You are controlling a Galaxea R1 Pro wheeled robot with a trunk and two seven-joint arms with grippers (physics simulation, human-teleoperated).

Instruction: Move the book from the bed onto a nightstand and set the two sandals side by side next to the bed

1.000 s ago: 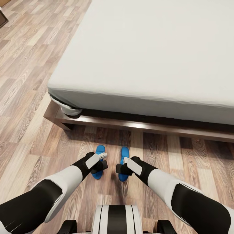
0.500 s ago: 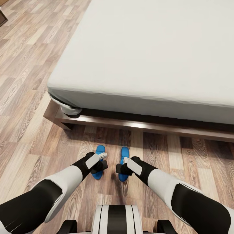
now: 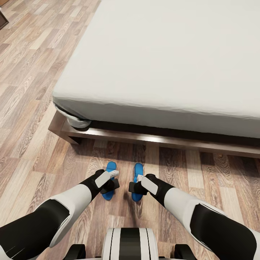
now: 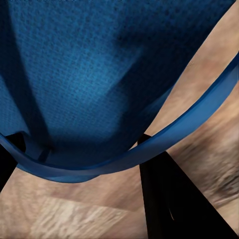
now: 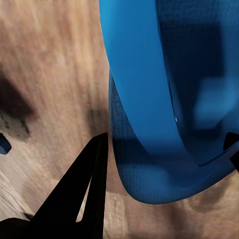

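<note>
Your L gripper (image 3: 112, 182) and R gripper (image 3: 134, 186) sit low over the two sandals (image 3: 138, 169) beside bed (image 3: 162, 72); fingers (image 4: 169, 199) straddle the straps, can't tell if clamped.

The right wrist view looked closely down on one blue sandal (image 5: 149, 179) lying on the light brown wood-plank floor (image 5: 50, 74). Its textured footbed was a darker blue, and a smooth, brighter blue strap (image 5: 139, 74) arched over it, running away from the right hand (image 5: 167, 144). One black finger (image 5: 79, 194) of the hand tapered to a point just beside the sandal's rounded edge, on its inner side. A sliver of the other finger (image 5: 232, 142) showed on the far side of the sandal, so the sandal lay between the two. A dark shadow fell on the floor beyond the near finger.
</note>
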